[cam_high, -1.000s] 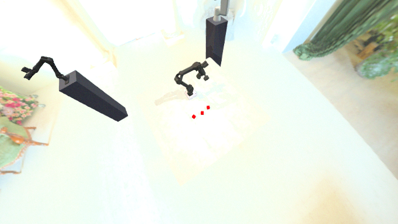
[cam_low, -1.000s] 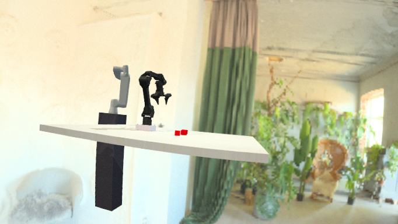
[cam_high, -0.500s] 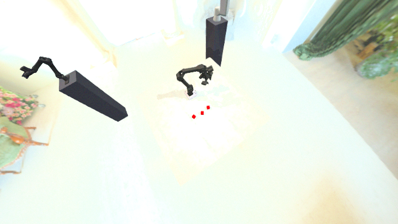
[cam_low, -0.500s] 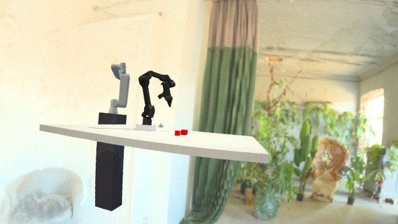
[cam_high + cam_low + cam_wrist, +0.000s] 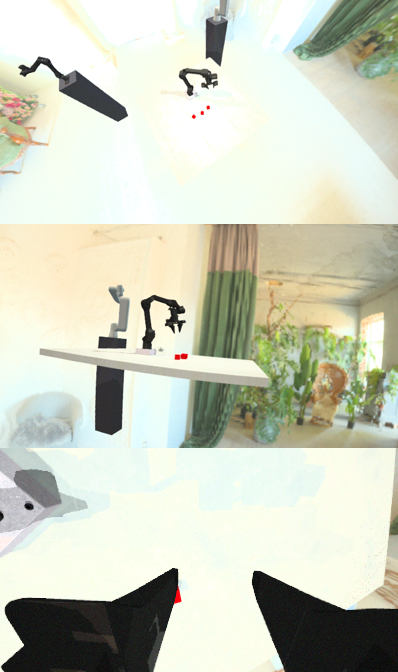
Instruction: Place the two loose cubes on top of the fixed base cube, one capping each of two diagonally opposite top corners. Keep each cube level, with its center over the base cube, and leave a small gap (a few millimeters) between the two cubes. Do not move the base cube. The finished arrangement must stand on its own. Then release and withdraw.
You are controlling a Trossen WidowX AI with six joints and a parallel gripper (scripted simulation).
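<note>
Hanging well above the pale table (image 5: 219, 157) (image 5: 204, 368) (image 5: 225, 538) with a black gripper (image 5: 210, 87) (image 5: 177, 332) (image 5: 215, 575), fingers pointing down and partly spread — open, gripping nothing. Resting on the tabletop in a slanting row in the top view, apart from one another and unstacked: a lower-left red cube (image 5: 194, 116), a middle red cube (image 5: 202, 112) and an upper-right red cube (image 5: 208, 107). Showing in the wrist view beside one fingertip — just a red sliver (image 5: 178, 595), mostly hidden, impossible to match to a particular cube.
</note>
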